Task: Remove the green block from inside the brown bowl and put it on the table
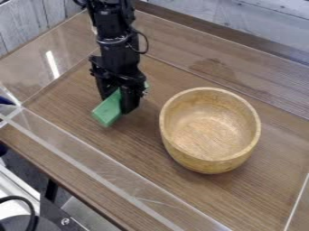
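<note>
The green block (108,109) is held just above the table (182,63), left of the brown bowl (210,128), and tilts up into my gripper (118,96). The black gripper points straight down from above and is shut on the block's middle. The block's lower end looks to be a little above the tabletop. The bowl is a round tan wooden one and its inside shows nothing in it. A hand's width of bare wood separates the bowl from the gripper.
Clear acrylic walls (72,167) run along the table's front and left edges. Pale grey planks (241,18) lie beyond the far edge. Dark cables and metal parts (18,212) show at the bottom left, outside the wall.
</note>
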`<state>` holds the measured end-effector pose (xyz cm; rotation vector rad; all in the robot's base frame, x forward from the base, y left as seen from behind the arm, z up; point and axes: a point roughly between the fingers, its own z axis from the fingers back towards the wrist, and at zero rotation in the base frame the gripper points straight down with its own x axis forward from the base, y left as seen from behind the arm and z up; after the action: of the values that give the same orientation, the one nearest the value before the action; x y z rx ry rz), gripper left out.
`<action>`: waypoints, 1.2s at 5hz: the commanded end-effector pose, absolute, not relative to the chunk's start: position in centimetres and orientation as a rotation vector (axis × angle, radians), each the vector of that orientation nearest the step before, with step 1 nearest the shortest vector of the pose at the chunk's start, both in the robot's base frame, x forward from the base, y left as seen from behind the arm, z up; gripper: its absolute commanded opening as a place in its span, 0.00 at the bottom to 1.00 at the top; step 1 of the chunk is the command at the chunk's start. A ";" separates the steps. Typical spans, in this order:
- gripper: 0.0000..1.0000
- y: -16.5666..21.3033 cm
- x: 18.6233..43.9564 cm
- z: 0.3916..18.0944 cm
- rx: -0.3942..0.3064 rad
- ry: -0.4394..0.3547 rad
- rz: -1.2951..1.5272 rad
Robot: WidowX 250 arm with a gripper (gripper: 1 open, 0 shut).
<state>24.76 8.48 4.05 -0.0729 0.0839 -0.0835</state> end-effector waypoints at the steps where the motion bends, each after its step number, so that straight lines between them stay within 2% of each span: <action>1: 0.00 8.7 25.5 5.0 -0.066 0.048 -0.082; 2: 0.00 8.8 25.6 4.9 -0.072 0.050 -0.076; 3: 1.00 8.8 25.6 5.4 -0.076 0.050 -0.069; 5: 1.00 8.8 25.8 7.1 -0.086 0.021 -0.060; 6: 1.00 8.7 26.2 9.1 -0.094 -0.021 -0.058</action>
<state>25.36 8.21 7.31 -0.1186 0.0425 -0.0590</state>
